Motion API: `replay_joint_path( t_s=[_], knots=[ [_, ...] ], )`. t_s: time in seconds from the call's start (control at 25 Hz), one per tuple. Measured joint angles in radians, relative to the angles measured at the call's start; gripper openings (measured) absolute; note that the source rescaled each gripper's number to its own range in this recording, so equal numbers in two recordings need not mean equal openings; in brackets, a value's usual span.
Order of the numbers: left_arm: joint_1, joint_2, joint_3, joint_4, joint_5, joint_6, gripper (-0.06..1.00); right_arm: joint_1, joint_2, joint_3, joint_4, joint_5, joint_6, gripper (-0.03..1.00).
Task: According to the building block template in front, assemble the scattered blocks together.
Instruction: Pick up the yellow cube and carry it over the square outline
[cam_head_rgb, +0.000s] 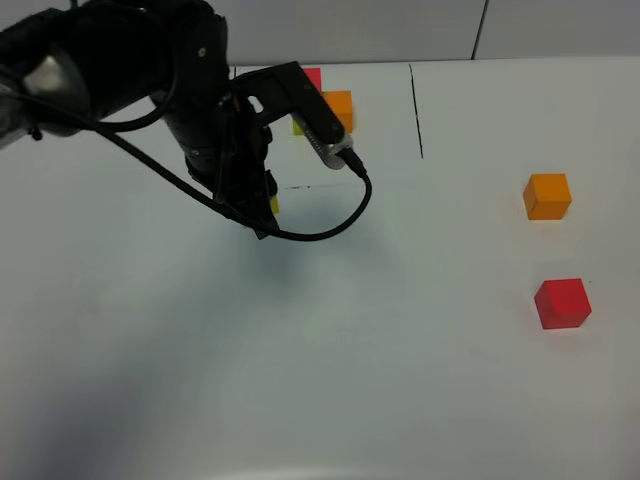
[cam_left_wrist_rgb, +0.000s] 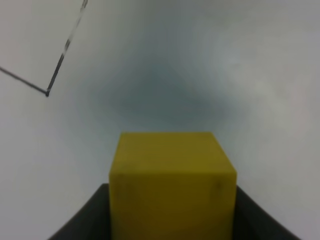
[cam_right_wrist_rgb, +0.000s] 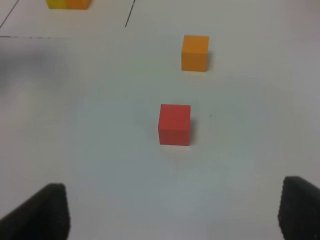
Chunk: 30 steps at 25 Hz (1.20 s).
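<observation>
The left gripper (cam_head_rgb: 262, 208) is clamping the yellow cube (cam_left_wrist_rgb: 172, 185) at upper centre-left, below the template (cam_head_rgb: 330, 105), seemingly placing the base, while the right gripper (cam_right_wrist_rgb: 178, 210), jaws apart, is likely going to fetch the orange cube (cam_head_rgb: 547, 196) at right next.

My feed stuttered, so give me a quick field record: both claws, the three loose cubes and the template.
left claw: shut on the yellow cube
right claw: open, holding nothing
orange cube: loose, right side
red cube: loose, nearer the camera than the orange cube, not touching it
template: far side, partly hidden
assembly: no cubes joined yet
</observation>
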Motion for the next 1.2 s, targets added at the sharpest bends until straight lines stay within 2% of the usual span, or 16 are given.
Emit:
replay_joint_path(
  t_s=[0.24,0.6,0.88,1.2],
  knots=[
    [-0.054,0.13,-0.161,0.0,0.106,0.086,0.0,0.0,0.0,0.0,0.0,0.0,0.0,0.71],
    [-0.102,0.29,-0.341,0.0,0.169,0.166,0.0,0.0,0.0,0.0,0.0,0.0,0.0,0.71],
    [-0.124,0.351,-0.37,-0.002,0.161,0.219,0.0,0.0,0.0,0.0,0.0,0.0,0.0,0.71],
    [-0.125,0.394,-0.372,-0.001,0.11,0.221,0.0,0.0,0.0,0.0,0.0,0.0,0.0,0.71]
  ],
)
